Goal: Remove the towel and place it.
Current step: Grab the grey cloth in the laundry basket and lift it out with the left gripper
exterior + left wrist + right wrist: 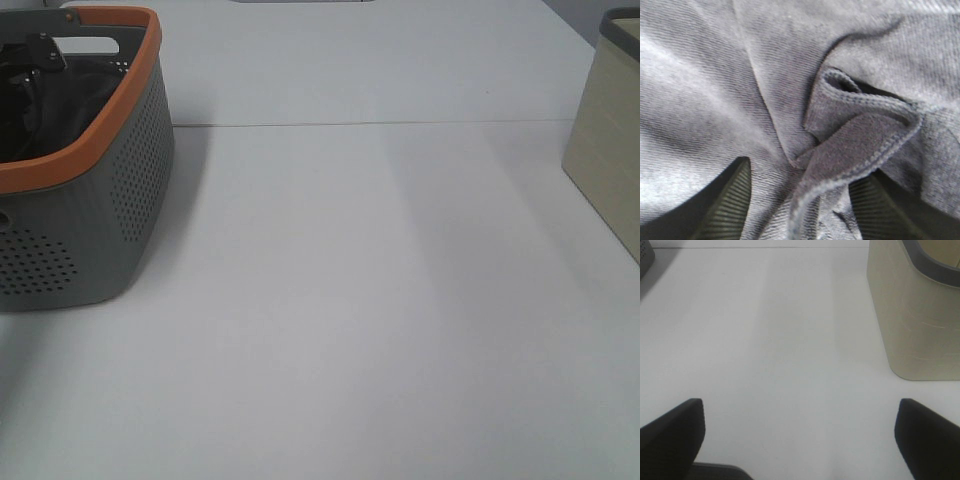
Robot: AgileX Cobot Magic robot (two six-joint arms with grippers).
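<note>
The towel [790, 75] was bunched up down in the grey basket with the orange rim [150, 80] at the table's [350, 300] far left. The left gripper [805, 172] was pushed right into it, its ribbed fingers [730, 200] sitting either side of a raised hemmed fold. They looked about halfway closed, but honestly I couldn't tell if they had actually pinched the cloth or were just pressed in around it. Over on the other side, the right gripper [800, 407] hung above bare tabletop with its fingers spread as wide as they go and nothing between them, the beige bin [910, 320] just beside it.
</note>
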